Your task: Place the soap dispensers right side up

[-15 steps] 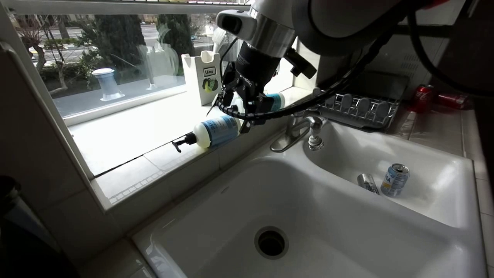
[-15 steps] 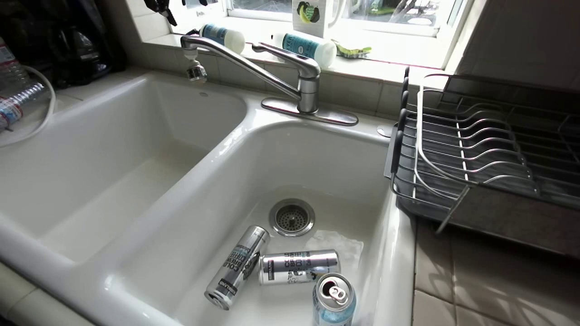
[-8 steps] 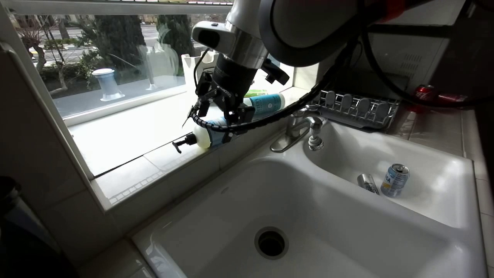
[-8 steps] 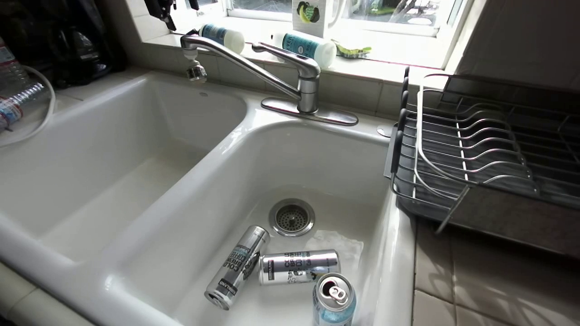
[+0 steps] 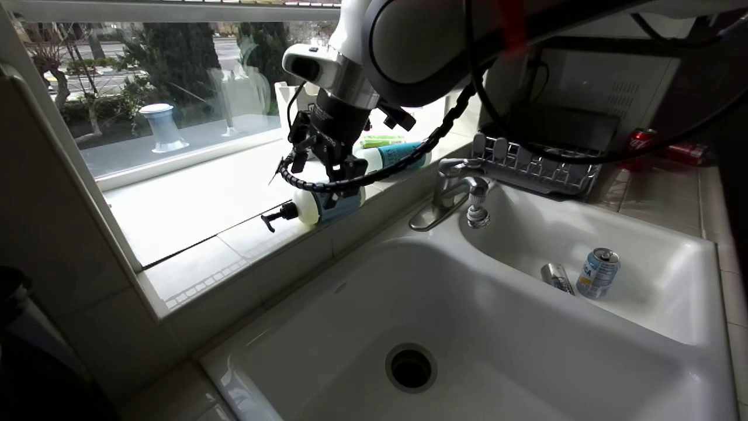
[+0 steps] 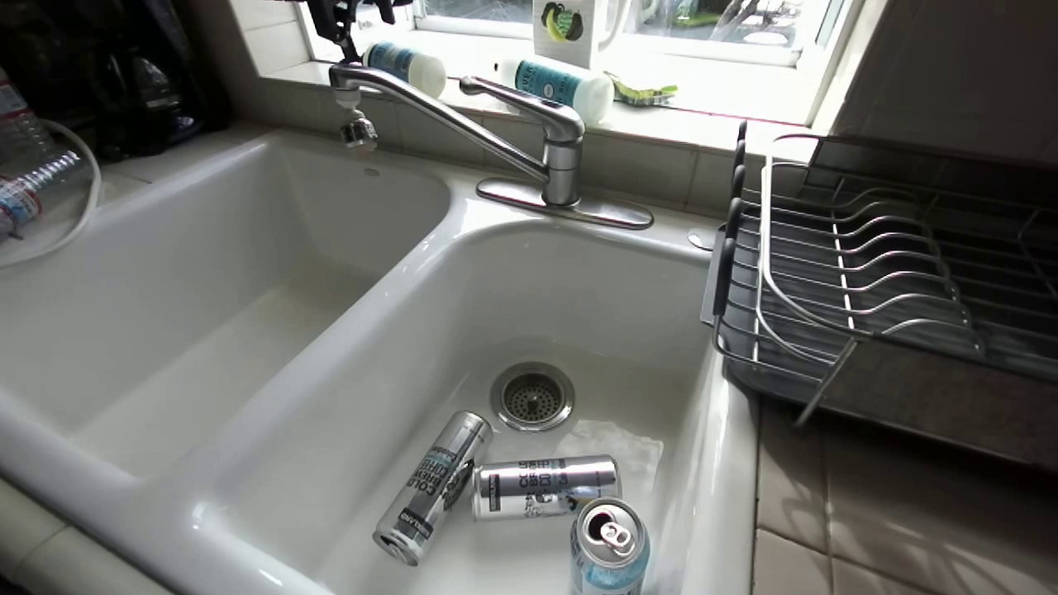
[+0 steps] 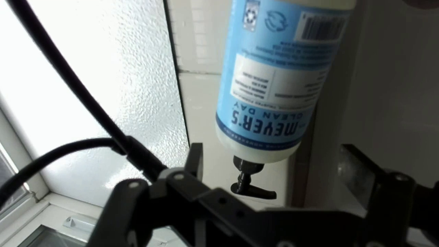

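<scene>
Two soap dispensers lie on their sides on the window sill. The blue-labelled dispenser [image 5: 342, 206] has its black pump [image 5: 279, 214] pointing along the sill; this dispenser also shows in an exterior view [image 6: 405, 68]. The teal-labelled dispenser [image 5: 374, 158] lies farther along the sill, partly behind my arm's cable, and shows in an exterior view [image 6: 555, 85]. My gripper [image 5: 315, 182] is above the blue-labelled dispenser, open and empty. In the wrist view the blue-labelled dispenser [image 7: 271, 85] reaches down between the spread fingers [image 7: 276, 166], apart from both.
The faucet [image 6: 562, 165] stands beside the sill, above the double sink [image 6: 430, 240]. Several cans lie or stand in the sink, such as a coffee can [image 6: 434, 487]. A white holder [image 6: 565, 33] and a green-yellow object [image 6: 645, 91] are on the sill. A dish rack [image 6: 868, 248] stands alongside.
My gripper has moved along the sill from between the two dispensers to over the blue-labelled one, toward its pump end. Both dispensers lie where they were.
</scene>
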Available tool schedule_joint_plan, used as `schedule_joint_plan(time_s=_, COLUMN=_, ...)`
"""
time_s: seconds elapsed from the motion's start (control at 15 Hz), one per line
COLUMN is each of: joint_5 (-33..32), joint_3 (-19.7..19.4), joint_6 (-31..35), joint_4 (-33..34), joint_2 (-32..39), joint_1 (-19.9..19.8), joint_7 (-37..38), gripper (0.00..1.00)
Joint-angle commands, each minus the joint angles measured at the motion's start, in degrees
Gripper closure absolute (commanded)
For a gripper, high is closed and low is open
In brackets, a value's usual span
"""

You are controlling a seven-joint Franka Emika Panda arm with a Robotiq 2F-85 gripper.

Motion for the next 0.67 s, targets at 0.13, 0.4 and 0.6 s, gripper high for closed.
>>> schedule_joint_plan(time_s=0.13, joint_5=-0.54, joint_3=0.10, joint_6=-3.62, joint_4=6.37, joint_2=5.70, joint_1=-0.37, joint_7=-0.26, gripper=0.00)
schedule_joint_plan(time_s=0.4, joint_5=-0.67, joint_3=-0.18, joint_6=-6.25, joint_4=8.21, joint_2=7.22, joint_1=-0.41, joint_7=0.50, gripper=0.35)
schedule_joint_plan(time_s=0.6, joint_5=0.72, joint_3=0.24, joint_6=-6.42, joint_4=8.08, joint_2=6.59, joint_1=-1.14, joint_7=0.41, gripper=0.51)
